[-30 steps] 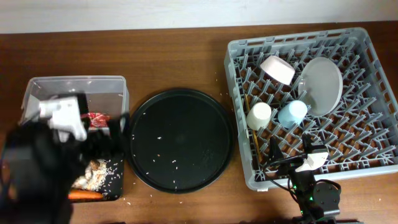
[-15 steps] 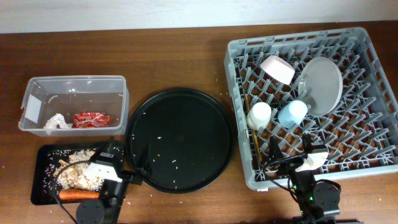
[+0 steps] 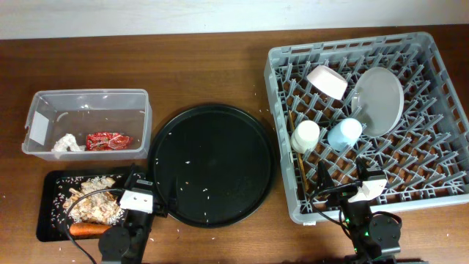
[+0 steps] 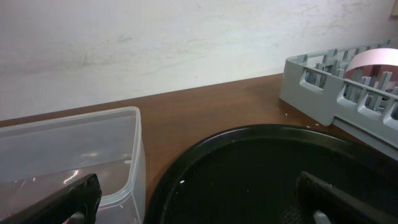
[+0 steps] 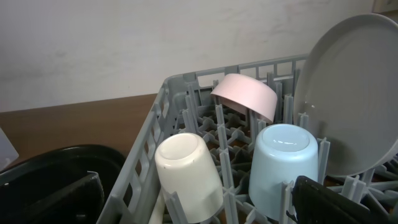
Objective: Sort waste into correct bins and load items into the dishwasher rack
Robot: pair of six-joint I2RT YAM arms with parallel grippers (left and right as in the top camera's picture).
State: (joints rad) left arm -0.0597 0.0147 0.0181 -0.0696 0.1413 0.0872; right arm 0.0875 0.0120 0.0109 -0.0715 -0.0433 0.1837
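Grey dishwasher rack [image 5: 147, 155] held the cream-white cup [image 5: 186, 168], light-blue cup [image 5: 283, 165], bowl [image 5: 245, 96] and plate [image 5: 354, 93] just ahead of the released right claw [image 5: 199, 186]; the left claw [image 4: 198, 186], also spread wide, had the clear tub [image 4: 74, 155] ahead-left.

We see soft, even light from overhead; shadows are faint. The round black tray [image 3: 212, 163] carries a dull sheen, the clear tub [image 4: 74, 121] small glints. Near edges in both wrist views look blurred.
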